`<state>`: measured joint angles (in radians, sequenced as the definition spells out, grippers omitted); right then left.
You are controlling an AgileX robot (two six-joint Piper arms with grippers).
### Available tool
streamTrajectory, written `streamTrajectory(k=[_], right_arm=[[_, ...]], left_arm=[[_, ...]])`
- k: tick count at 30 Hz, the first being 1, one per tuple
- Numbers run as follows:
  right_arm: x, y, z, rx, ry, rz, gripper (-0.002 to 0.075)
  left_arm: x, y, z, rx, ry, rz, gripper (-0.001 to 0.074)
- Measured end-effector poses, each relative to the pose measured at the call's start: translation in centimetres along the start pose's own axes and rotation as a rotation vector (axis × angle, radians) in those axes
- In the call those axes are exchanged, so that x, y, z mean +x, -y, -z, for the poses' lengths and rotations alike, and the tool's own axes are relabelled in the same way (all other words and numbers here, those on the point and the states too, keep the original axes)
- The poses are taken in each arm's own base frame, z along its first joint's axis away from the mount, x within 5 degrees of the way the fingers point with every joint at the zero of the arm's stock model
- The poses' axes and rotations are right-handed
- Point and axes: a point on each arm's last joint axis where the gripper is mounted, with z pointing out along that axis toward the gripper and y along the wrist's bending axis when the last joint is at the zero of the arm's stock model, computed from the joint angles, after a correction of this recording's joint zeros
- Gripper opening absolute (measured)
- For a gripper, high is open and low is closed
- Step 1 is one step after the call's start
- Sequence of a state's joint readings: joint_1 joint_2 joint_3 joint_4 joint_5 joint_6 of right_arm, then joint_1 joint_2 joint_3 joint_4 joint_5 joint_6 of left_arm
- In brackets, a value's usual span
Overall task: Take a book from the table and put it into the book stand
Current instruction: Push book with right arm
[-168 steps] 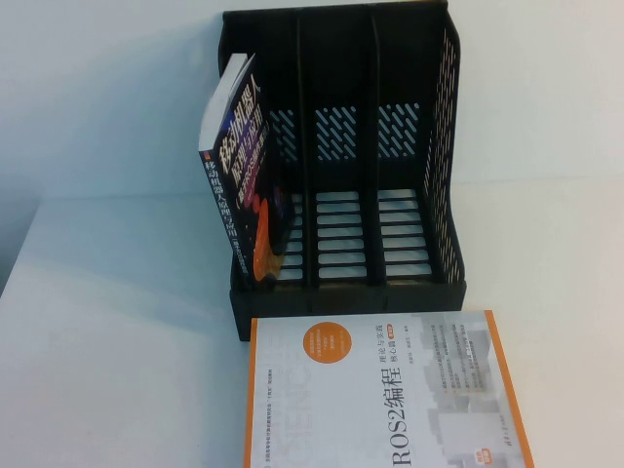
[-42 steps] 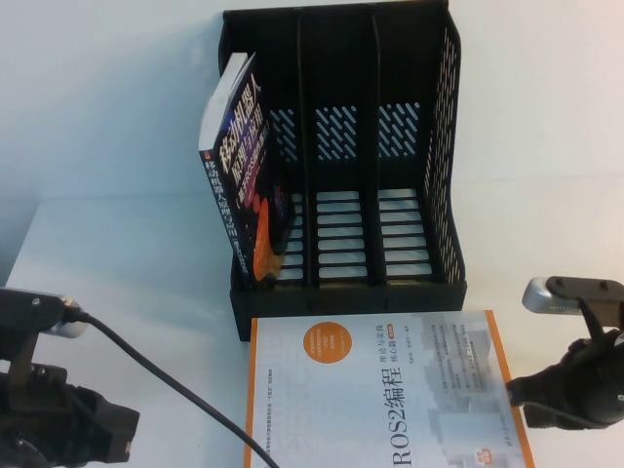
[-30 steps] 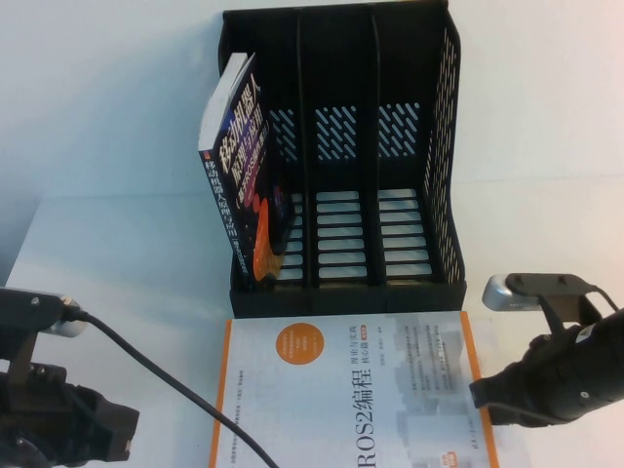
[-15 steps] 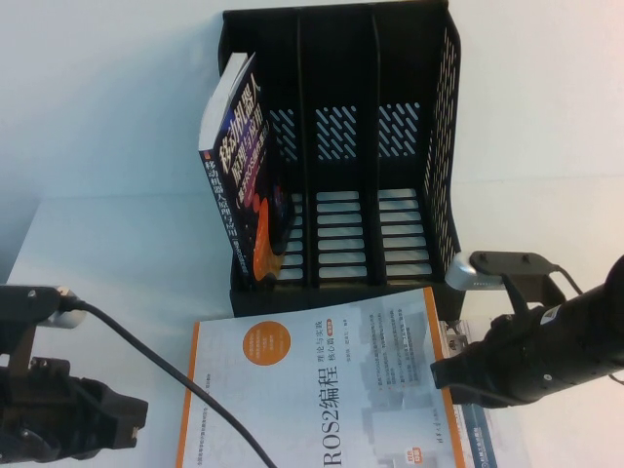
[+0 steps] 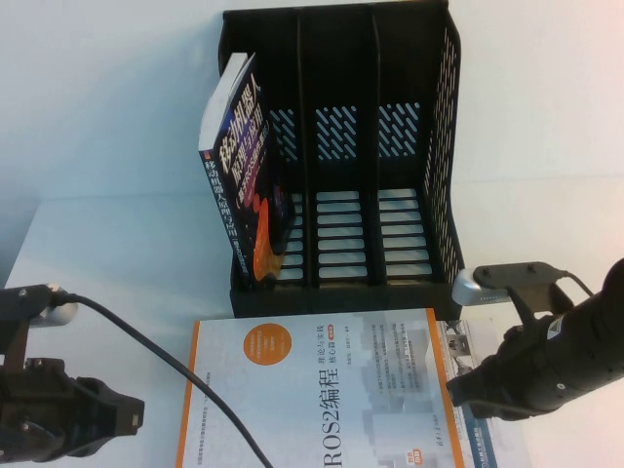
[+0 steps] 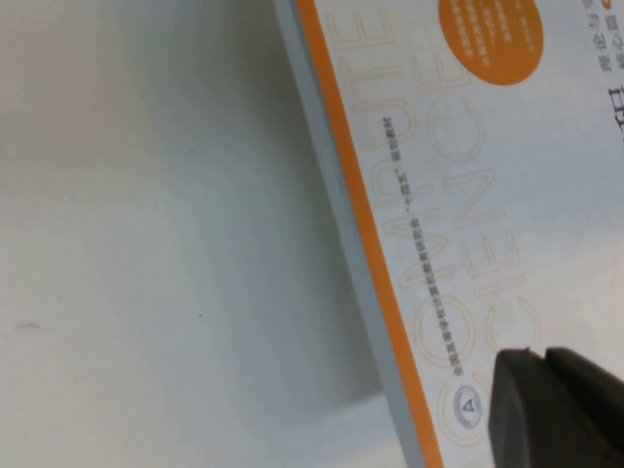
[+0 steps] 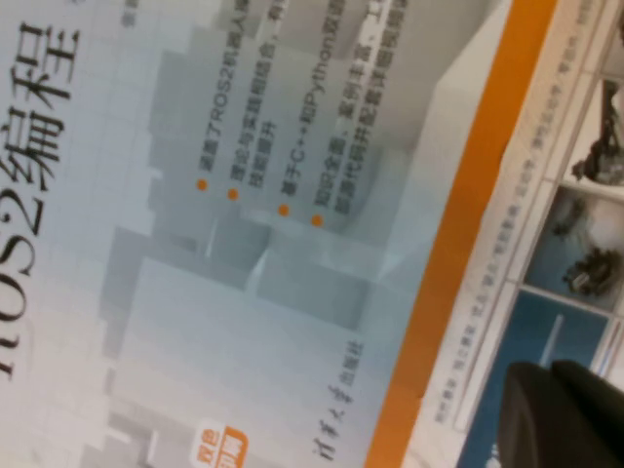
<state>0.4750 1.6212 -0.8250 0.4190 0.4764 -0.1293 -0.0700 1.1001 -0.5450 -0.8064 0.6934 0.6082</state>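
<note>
The white and orange ROS2 book [image 5: 312, 390] lies flat on the table in front of the black book stand [image 5: 439, 146]. It covers most of a second book [image 5: 480, 439], whose blue and white cover shows at its right edge. A dark book [image 5: 239, 185] leans in the stand's left slot. My right gripper [image 5: 460, 390] is shut and empty at the ROS2 book's right edge, over the lower book [image 7: 565, 253]. My left gripper [image 5: 132, 417] is shut and empty just left of the ROS2 book, with its tips [image 6: 546, 409] short of the book's orange edge [image 6: 468, 195].
The stand's middle and right slots [image 5: 405, 234] hold nothing. A black cable [image 5: 166, 366] runs from the left arm across the ROS2 book's left corner. White table [image 5: 117, 263] spreads to the left of the stand and a white wall rises behind it.
Both arms came into view. The right gripper pushed the ROS2 book left, uncovering the second book beneath, then drew back slightly to the right. The left arm shifted a little.
</note>
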Motion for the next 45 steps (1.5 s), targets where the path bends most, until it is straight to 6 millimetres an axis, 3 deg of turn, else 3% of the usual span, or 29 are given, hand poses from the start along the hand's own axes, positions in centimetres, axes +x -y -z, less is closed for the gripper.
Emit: streamTrajectory(k=[5, 11, 14, 25, 36, 40, 45], right_arm=[[0.1, 0.1, -0.2, 0.008, -0.009, 0.002, -0.0001], [0.4, 0.5, -1.9, 0.019, -0.069, -0.024, -0.0001], [0.2, 0.5, -2.1, 0.009, -0.063, -0.045, -0.0001], [0.1, -0.2, -2.3, -0.028, -0.053, -0.057, -0.0001], [0.1, -0.4, -2.0, -0.023, -0.044, -0.038, -0.0001], [0.1, -0.7, -0.6, -0.030, -0.026, -0.013, -0.0001], [0.2, -1.4, 2.6, -0.043, 0.042, 0.021, -0.0001]], left_arm=[[-0.2, -0.2, 0.0, -0.018, 0.027, 0.034, 0.0046], [-0.3, -0.2, 0.0, -0.019, 0.029, 0.056, 0.0251], [-0.3, -0.2, 0.0, -0.019, 0.029, 0.060, 0.0317], [-0.4, -0.8, -1.2, -0.019, -0.022, 0.116, 0.0344], [-1.9, -1.9, -3.9, -0.004, -0.140, 0.172, 0.0353], [-2.6, -2.5, -5.3, 0.013, -0.210, 0.196, 0.0417], [-3.6, -3.3, -7.1, 0.023, -0.264, 0.216, 0.0475]])
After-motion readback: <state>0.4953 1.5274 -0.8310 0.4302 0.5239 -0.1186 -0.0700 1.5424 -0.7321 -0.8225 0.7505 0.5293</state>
